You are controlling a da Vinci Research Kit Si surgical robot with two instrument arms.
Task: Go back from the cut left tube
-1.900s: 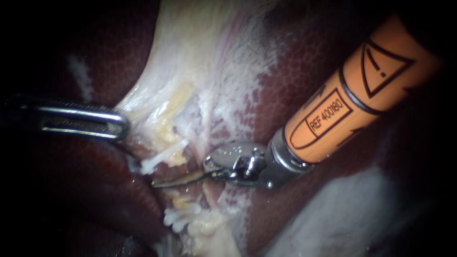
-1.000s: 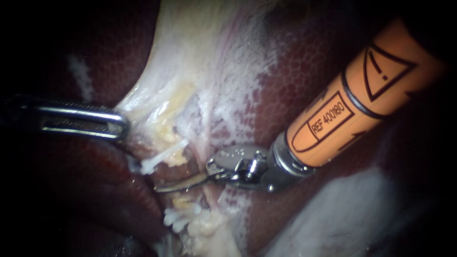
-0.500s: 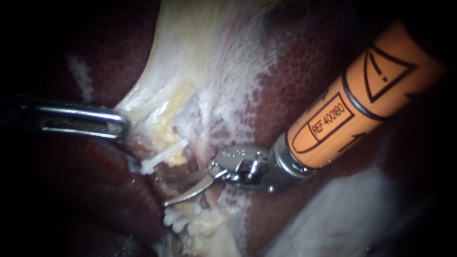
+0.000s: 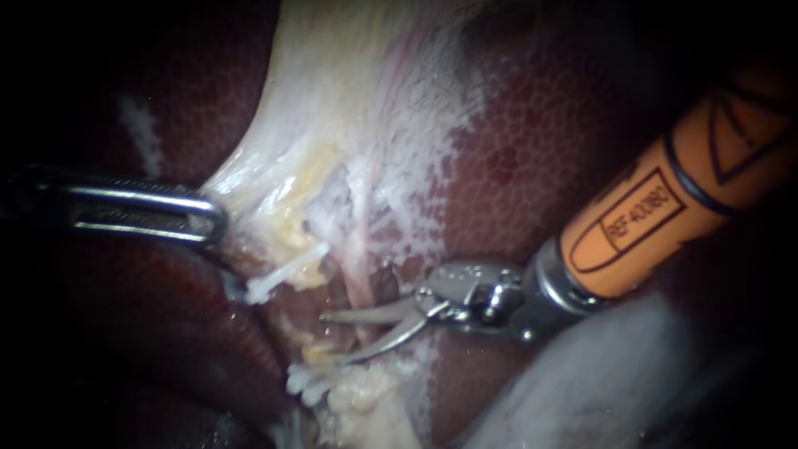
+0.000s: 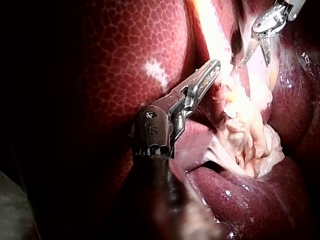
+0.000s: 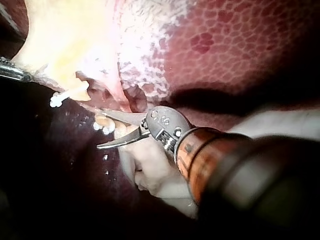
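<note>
My right instrument [image 4: 332, 337], on an orange shaft [image 4: 665, 216], holds its two thin curved blades open just right of the gap in the cut tube. The upper stump carries a white clip [image 4: 281, 271]; the lower stump carries white clips [image 4: 314, 381]. A thin pink strand [image 4: 357, 258] runs down behind the blades. My left instrument [image 4: 204, 220] is shut on the edge of the pale tissue [image 4: 332, 108] at the left. The left wrist view shows the left instrument [image 5: 210, 70] closed in that tissue. The right wrist view shows the open blades [image 6: 96, 127] beside the clip [image 6: 65, 96].
Dark red mottled liver [image 4: 515, 150] surrounds the pale tissue on both sides. A pale grey-white mass [image 4: 598, 374] lies under the right instrument's shaft at the lower right. Yellowish fat [image 4: 291, 216] sits above the upper stump. The far left and the corners are dark.
The right instrument's blades have gone from together to apart. The instrument has drawn back to the right, away from the gap between the stumps. The left instrument has not moved.
</note>
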